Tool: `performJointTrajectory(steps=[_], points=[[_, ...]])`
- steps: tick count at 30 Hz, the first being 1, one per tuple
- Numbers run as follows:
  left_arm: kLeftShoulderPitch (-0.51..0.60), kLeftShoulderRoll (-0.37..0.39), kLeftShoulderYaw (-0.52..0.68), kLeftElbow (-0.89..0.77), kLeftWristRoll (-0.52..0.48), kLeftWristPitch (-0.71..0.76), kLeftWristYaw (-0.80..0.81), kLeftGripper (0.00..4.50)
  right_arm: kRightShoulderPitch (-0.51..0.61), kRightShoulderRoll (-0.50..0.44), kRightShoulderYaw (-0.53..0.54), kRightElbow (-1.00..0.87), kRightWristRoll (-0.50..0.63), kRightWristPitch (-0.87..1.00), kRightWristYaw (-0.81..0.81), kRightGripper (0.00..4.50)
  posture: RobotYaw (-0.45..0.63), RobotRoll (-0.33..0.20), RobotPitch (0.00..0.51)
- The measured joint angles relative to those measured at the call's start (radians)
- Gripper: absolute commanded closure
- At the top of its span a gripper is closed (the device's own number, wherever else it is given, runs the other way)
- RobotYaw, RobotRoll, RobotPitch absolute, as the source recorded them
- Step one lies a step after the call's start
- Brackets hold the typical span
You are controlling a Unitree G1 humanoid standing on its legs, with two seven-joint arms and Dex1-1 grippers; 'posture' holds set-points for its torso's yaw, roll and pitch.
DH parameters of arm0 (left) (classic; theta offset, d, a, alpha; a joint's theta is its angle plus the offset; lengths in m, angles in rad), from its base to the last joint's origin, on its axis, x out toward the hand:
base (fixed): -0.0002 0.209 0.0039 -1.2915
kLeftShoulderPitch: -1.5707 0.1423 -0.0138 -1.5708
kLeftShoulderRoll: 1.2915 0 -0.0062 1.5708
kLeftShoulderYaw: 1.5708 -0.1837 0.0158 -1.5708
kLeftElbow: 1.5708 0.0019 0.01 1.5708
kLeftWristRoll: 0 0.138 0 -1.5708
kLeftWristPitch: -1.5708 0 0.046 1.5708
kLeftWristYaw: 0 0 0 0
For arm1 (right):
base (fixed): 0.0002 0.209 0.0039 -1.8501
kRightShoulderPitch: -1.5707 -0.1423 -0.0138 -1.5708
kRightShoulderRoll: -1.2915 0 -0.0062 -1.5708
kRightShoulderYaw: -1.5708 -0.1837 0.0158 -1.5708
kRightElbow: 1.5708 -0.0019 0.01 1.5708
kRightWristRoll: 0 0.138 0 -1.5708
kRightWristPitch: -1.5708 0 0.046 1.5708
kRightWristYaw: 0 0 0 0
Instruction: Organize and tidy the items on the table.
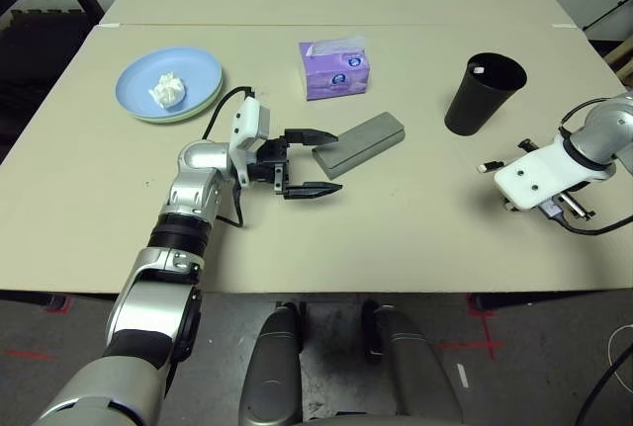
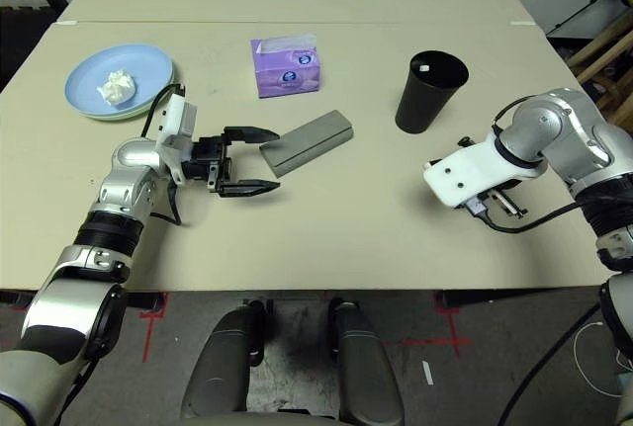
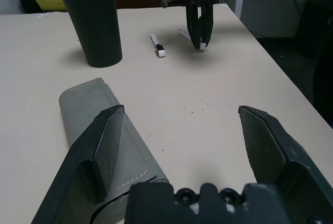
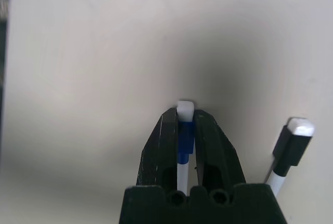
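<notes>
Right claw [image 4: 186, 125] clamped on white pen [image 4: 184, 110] near its tip — thin grip, pen could pivot or slip on lift toward black cup [image 1: 483, 93]. Second pen [image 4: 290, 146] lies just beside on bench [image 1: 415, 238] — could get knocked. Left claw [image 1: 315, 161] wide open, empty, beside grey glasses case [image 1: 359, 143].

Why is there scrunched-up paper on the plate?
A crumpled tissue sits on the blue plate, like rubbish on clean dishes. Also, one pen lies loose on the table beside the cup, while the right gripper pinches another pen.
</notes>
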Motion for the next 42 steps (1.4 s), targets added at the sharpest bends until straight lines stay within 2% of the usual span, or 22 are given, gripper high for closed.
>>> performJointTrajectory(steps=[4, 12, 16, 17, 20, 27, 32, 36, 42], points=[[-0.003, 0.001, 0.000, 0.004, 0.000, -0.003, 0.000, 0.00, -0.001, -0.049, 0.020, -0.083, 0.100, 0.112, 0.000, 4.20, 0.07, 0.000, 0.236], [-0.018, 0.000, 0.000, 0.034, 0.000, -0.015, -0.001, 0.00, -0.013, -0.047, -0.002, -0.216, 0.302, 0.418, 0.000, 4.20, 0.07, 0.000, 0.229], [-0.034, -0.002, 0.000, 0.041, 0.000, -0.022, -0.001, 0.00, -0.013, 0.040, -0.100, -0.270, 0.426, 0.624, -0.002, 4.20, 0.07, 0.000, 0.226], [-0.035, -0.001, 0.000, 0.042, 0.000, -0.024, -0.001, 0.00, -0.012, 0.086, -0.154, -0.288, 0.489, 0.701, -0.015, 4.20, 0.07, 0.000, 0.225], [-0.037, -0.005, 0.000, 0.044, 0.001, -0.024, -0.002, 0.00, -0.006, 0.166, -0.252, -0.321, 0.586, 0.797, -0.069, 4.20, 0.07, 0.000, 0.222], [-0.037, -0.002, 0.000, 0.046, 0.001, -0.027, -0.002, 0.00, 0.109, 0.395, -0.470, -0.387, 0.720, 0.815, -0.309, 4.20, 0.07, 0.000, 0.216], [-0.038, -0.001, 0.000, 0.046, 0.001, -0.030, -0.001, 0.00, 0.186, 0.538, -0.581, -0.448, 0.751, 0.778, -0.525, 4.20, 0.06, 0.000, 0.213], [-0.038, -0.003, 0.000, 0.047, 0.001, -0.030, -0.001, 0.00, 0.237, 0.605, -0.612, -0.484, 0.753, 0.751, -0.643, 4.20, 0.06, 0.000, 0.209], [-0.040, -0.007, 0.000, 0.060, 0.001, -0.035, -0.001, 0.00, 0.245, 0.638, -0.636, -0.499, 0.751, 0.702, -0.736, 4.20, 0.06, 0.000, 0.201]])
